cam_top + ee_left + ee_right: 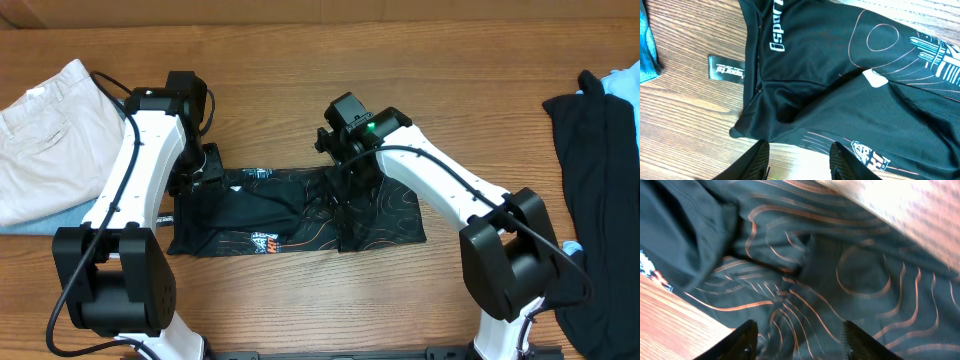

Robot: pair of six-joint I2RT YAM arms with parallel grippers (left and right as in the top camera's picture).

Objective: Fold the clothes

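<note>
The jersey [290, 210] is thin black cloth in a fine mesh weave, matt with a faint sheen. Its orange lines and white lettering are printed flat. Beside it, a small tag [726, 68] looks smooth and glossy. The table [400, 60] under it is smooth, lightly shiny wood grain. The trousers [50, 130], well left of it, are matt beige woven cloth. The left gripper [799, 150] has ribbed black plastic fingers [757, 160]. The arm shells [135, 170] above the jersey are smooth white plastic.

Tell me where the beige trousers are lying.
In the overhead view the beige trousers lie on the table's left side, beyond the left arm, apart from the black jersey spread at the centre.
</note>
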